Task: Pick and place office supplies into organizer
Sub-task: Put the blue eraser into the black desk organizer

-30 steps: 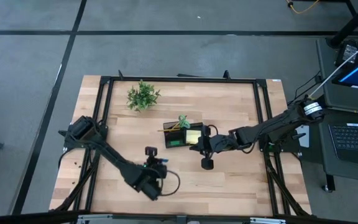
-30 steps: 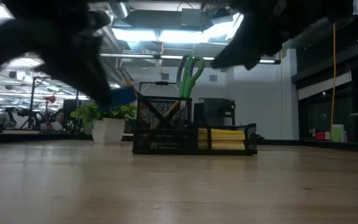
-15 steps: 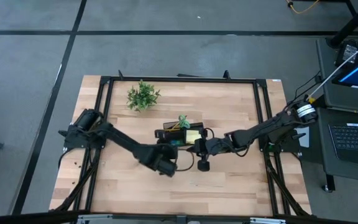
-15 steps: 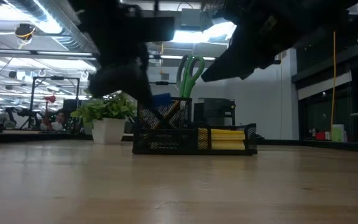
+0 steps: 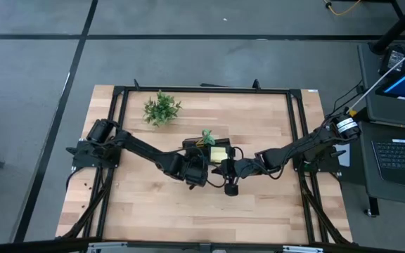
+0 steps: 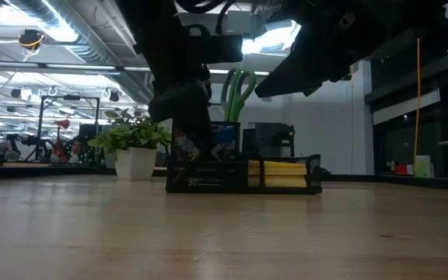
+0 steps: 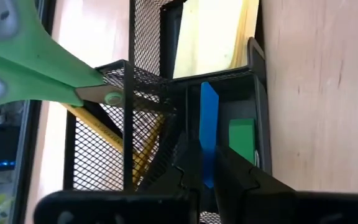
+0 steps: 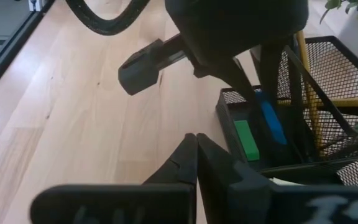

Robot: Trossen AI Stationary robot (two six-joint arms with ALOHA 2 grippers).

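From above, the black mesh organizer (image 5: 206, 153) is seen near the middle of the table (image 5: 259, 211), with the yellow sticky-note pad (image 5: 218, 154) in its right part. The left gripper (image 5: 197, 167) is placed over the organizer's near left corner; the right gripper (image 5: 225, 169) is held just beside it, over bare wood at the organizer's near edge.

At table height, the green-handled scissors (image 6: 238, 93) are seen standing upright, handles uppermost, in the organizer's tall cup. The left arm is lowered in front of that cup. A potted plant (image 6: 131, 144) stands farther back.

Through the left wrist camera, the small blue block (image 7: 209, 130) is seen clamped between the closed fingers (image 7: 188, 163), its long axis in line with them, its free end inside a low compartment. The small green block (image 7: 242, 138) lies flat just beside it. A yellow pencil (image 7: 107, 127) leans diagonally in the cup.

Through the right wrist camera, the right gripper's fingers (image 8: 182, 163) are shown pressed together, empty.
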